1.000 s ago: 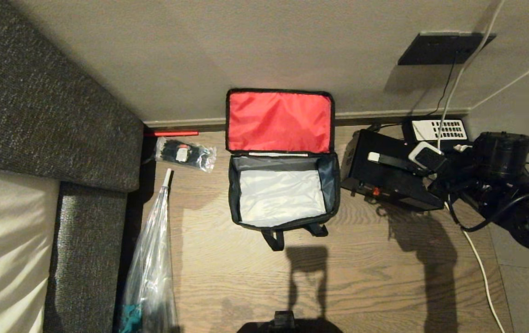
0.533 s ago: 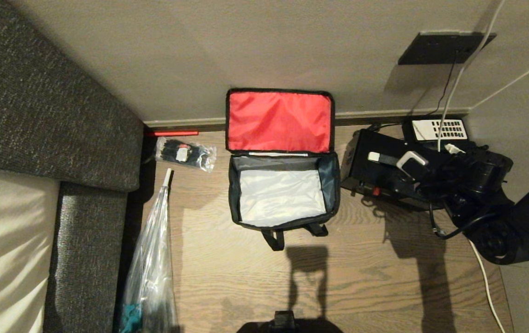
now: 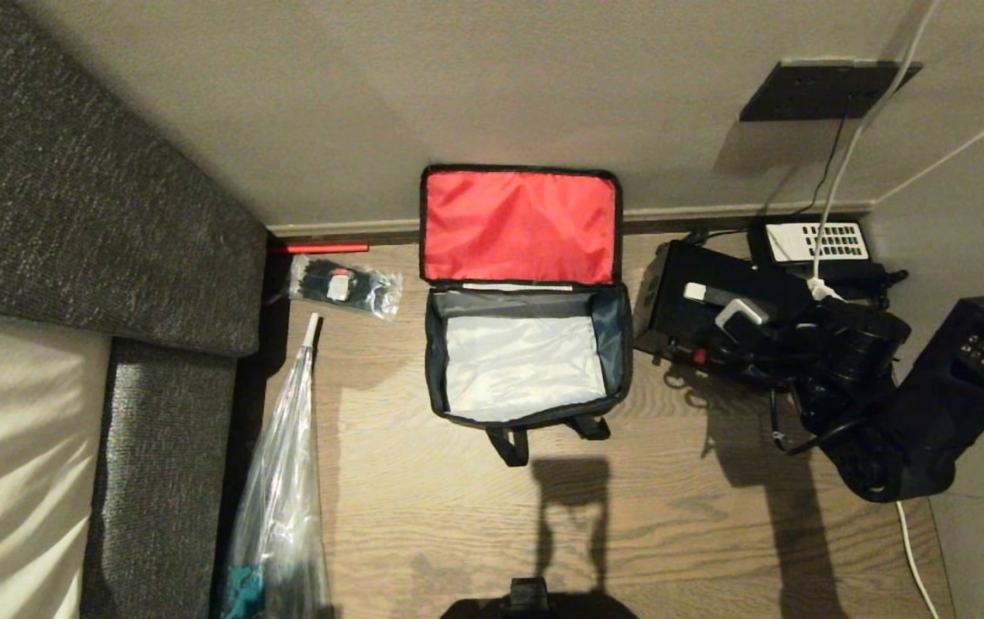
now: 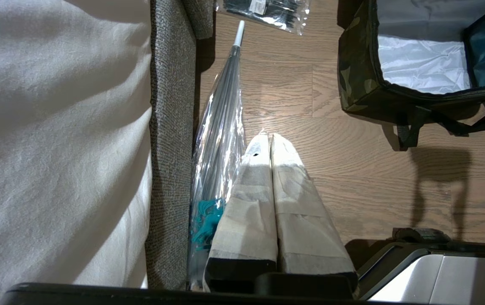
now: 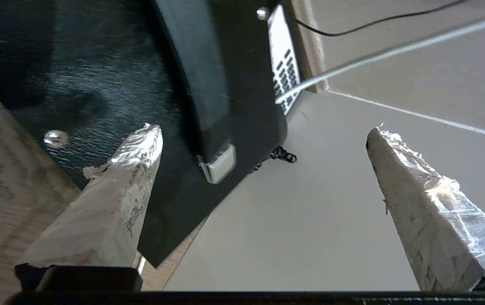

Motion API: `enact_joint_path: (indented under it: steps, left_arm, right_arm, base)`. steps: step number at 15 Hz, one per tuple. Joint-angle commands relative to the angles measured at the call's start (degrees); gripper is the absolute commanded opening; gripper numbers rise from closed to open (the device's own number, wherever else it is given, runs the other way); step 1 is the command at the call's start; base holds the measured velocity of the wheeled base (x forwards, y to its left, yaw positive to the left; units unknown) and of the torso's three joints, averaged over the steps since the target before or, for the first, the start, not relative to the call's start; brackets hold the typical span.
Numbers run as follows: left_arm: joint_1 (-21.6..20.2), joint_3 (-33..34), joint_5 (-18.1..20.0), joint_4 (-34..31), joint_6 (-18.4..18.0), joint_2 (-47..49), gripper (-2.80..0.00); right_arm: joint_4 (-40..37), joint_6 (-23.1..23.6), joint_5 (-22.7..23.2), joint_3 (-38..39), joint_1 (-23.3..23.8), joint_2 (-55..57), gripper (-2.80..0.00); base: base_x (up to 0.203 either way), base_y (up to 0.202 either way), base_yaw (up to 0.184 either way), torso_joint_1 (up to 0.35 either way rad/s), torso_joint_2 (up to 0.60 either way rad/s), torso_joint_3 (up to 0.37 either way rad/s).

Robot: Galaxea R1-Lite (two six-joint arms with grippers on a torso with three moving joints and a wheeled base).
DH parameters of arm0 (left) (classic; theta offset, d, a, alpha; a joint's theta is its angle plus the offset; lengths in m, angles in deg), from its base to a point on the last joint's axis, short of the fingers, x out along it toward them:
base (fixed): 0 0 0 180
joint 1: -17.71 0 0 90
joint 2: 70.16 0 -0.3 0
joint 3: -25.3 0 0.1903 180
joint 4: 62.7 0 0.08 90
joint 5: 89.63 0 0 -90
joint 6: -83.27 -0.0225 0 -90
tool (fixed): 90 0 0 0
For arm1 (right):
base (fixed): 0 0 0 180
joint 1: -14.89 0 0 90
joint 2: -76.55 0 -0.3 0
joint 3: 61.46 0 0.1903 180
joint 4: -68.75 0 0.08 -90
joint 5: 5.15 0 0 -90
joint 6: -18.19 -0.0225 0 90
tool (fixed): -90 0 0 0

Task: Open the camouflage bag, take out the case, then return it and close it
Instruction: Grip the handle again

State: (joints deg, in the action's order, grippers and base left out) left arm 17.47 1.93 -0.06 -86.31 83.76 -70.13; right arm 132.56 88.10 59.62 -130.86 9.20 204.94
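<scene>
My left gripper (image 4: 271, 137) hangs parked high at my left, its taped fingers pressed together with nothing between them, beside a folded clear umbrella (image 3: 281, 481) that lies along the sofa (image 3: 105, 215) at about eight o'clock from the bag. The bag (image 3: 526, 344) sits on the wood floor (image 3: 673, 516) at twelve o'clock, its lid thrown back against the wall so the red lining (image 3: 519, 225) faces up; the grey interior holds only its pale liner. At ten o'clock from the bag lies a small clear packet (image 3: 344, 286) of dark items. The case (image 3: 673, 301) lies flat on the floor just right of the bag, at about three o'clock from it, outside the bag. My right gripper (image 5: 263, 131) hovers over the case's handle (image 5: 196, 76), its fingers (image 5: 128, 178) spread wide and gripping nothing: one sits over the case's speckled top, the other out past its edge. Beyond the case, at the wall, is a telephone (image 3: 814, 242) with a white keypad.
</scene>
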Motion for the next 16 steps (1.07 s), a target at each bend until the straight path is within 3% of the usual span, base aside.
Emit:
enact_joint_path:
  steps: [1, 7, 9, 16]
  left_arm:
    - [0.0, 0.2, 0.0, 0.0, 0.0, 0.0, -2.80]
    - [0.0, 0.2, 0.0, 0.0, 0.0, 0.0, -2.80]
    - [0.0, 0.2, 0.0, 0.0, 0.0, 0.0, -2.80]
    - [0.0, 0.2, 0.0, 0.0, 0.0, -0.1, -2.80]
  right_arm:
    - [0.5, 0.6, -0.2, -1.6, -0.1, 2.5, 0.00]
    - [0.5, 4.0, 0.5, -12.0, 0.1, 5.5, 0.00]
    - [0.5, 7.0, 0.4, -13.1, 0.0, 6.8, 0.00]
    - [0.5, 8.1, 0.8, -17.3, 0.1, 8.3, 0.00]
  base:
    - [0.000, 0.000, 0.000, 0.000, 0.00, 0.000]
    - [0.000, 0.000, 0.000, 0.000, 0.00, 0.000]
    - [0.000, 0.000, 0.000, 0.000, 0.00, 0.000]
    - [0.000, 0.000, 0.000, 0.000, 0.00, 0.000]
